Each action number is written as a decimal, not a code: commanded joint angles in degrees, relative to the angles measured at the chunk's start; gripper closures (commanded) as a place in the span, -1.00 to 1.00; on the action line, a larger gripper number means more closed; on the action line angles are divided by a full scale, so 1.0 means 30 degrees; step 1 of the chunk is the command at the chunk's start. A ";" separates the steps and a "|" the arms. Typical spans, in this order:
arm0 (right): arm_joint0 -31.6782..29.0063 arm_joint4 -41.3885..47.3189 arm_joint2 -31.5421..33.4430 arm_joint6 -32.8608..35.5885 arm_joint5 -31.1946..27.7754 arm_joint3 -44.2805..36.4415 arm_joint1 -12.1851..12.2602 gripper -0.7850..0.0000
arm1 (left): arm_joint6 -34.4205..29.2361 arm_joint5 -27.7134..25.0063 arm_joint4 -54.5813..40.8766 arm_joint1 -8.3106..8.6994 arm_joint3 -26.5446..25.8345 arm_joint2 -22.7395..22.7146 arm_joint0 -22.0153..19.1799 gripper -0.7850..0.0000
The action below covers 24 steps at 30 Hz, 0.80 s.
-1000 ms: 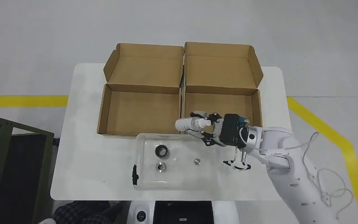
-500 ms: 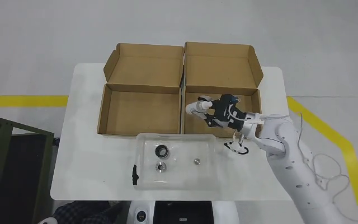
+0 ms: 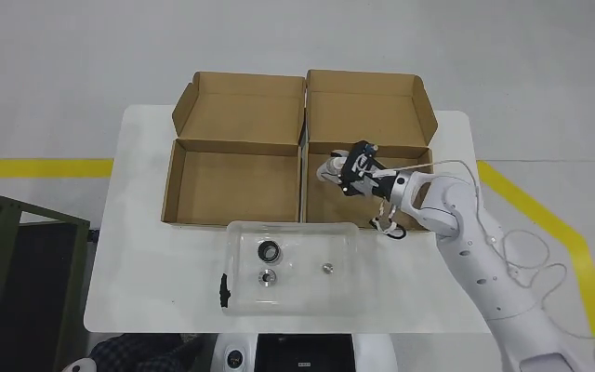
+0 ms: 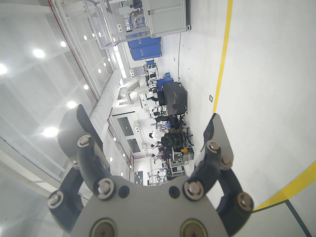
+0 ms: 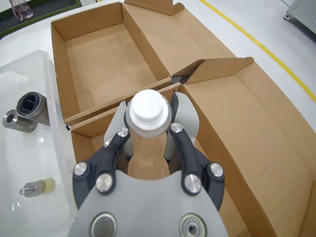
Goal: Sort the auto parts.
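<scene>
We find the right jaws closed on the white part (image 5: 147, 114), pinching its round body from both sides just behind its end, so that it lies roughly level and points out ahead of them. In the top view the white part (image 3: 331, 171) hangs over the left end of the right box (image 3: 415, 192), close to the wall it shares with the left box (image 3: 232, 191). We judge it is held there to be let go into that box. With a side grip like this, a simple parting of the jaws should free it.

Both boxes stand side by side at the far side of the worktop (image 3: 149, 232), lids folded back, one for each kind of part as we take it. The clear tray (image 3: 244, 229) lies just near of them, keeping the bearing (image 3: 270, 250), block (image 3: 268, 277) and pin (image 3: 326, 268) within short reach.

The left jaws are spread wide with nothing between them. They point off into the room, out of the way.

The part is white and round with a stepped end: a narrow cap on a wider disc, ringed by a clear collar. It looks smooth, so we think it could slip.
</scene>
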 commanded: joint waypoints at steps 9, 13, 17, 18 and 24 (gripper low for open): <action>0.1286 -0.0722 -0.1620 0.0602 0.0502 0.1973 -0.0400 1.00 | 0.0000 0.0000 0.0001 0.0000 0.0000 0.0000 0.0000 -1.00; 0.1465 -0.0848 -0.1894 0.0479 0.0685 0.2442 -0.0496 0.89 | 0.0000 0.0000 0.0001 0.0000 0.0000 0.0000 0.0000 -1.00; 0.1574 -0.0834 -0.2072 0.0420 0.0736 0.2834 -0.0567 -0.58 | 0.0000 0.0000 0.0001 0.0000 0.0000 0.0000 0.0000 -1.00; 0.1602 -0.0856 -0.2117 0.0450 0.0750 0.2875 -0.0583 -0.81 | 0.0000 0.0000 0.0001 0.0000 0.0000 0.0000 0.0000 -1.00; 0.1618 -0.0684 -0.2044 0.0342 0.1092 0.2695 -0.0631 -1.00 | 0.0000 0.0000 0.0001 0.0000 0.0000 0.0000 0.0000 -1.00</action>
